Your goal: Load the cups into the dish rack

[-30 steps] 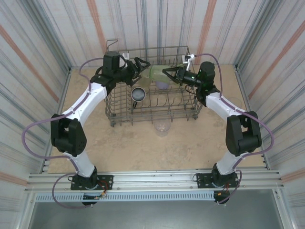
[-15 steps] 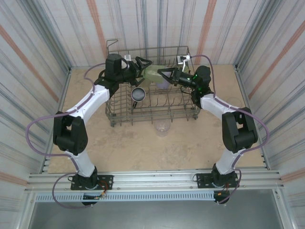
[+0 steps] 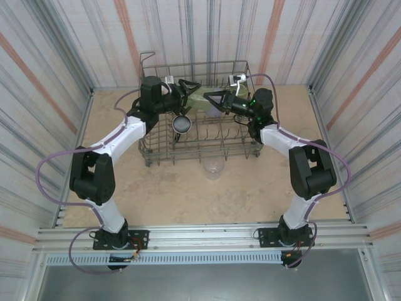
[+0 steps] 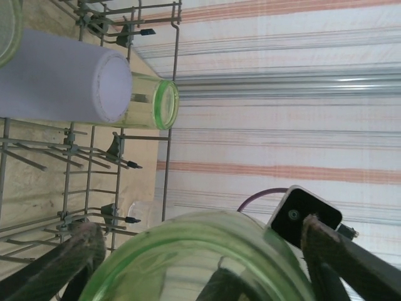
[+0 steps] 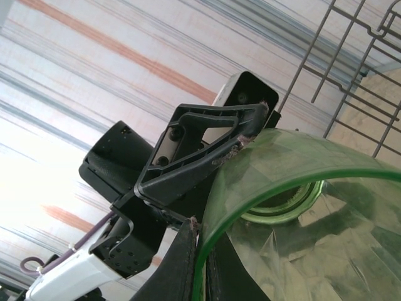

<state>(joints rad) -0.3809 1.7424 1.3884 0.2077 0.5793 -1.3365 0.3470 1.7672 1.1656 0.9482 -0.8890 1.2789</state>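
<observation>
Right gripper (image 5: 200,238) clamped on rim of translucent yellow-green plastic cup (image 3: 199,98), held over far middle of grey wire dish rack (image 3: 149,135). Left gripper (image 4: 199,233) spread wide, straddling same cup; contact unclear.

**Cups around the rack**

The first cup (image 3: 199,99) hangs over the far side of the rack (image 3: 200,150), between the left gripper (image 4: 194,251) and the right gripper (image 5: 200,244). A second cup (image 3: 182,123) lies inside the rack, left of centre. A third cup (image 3: 213,168) stands on the table (image 3: 156,188), just before the rack.
</observation>
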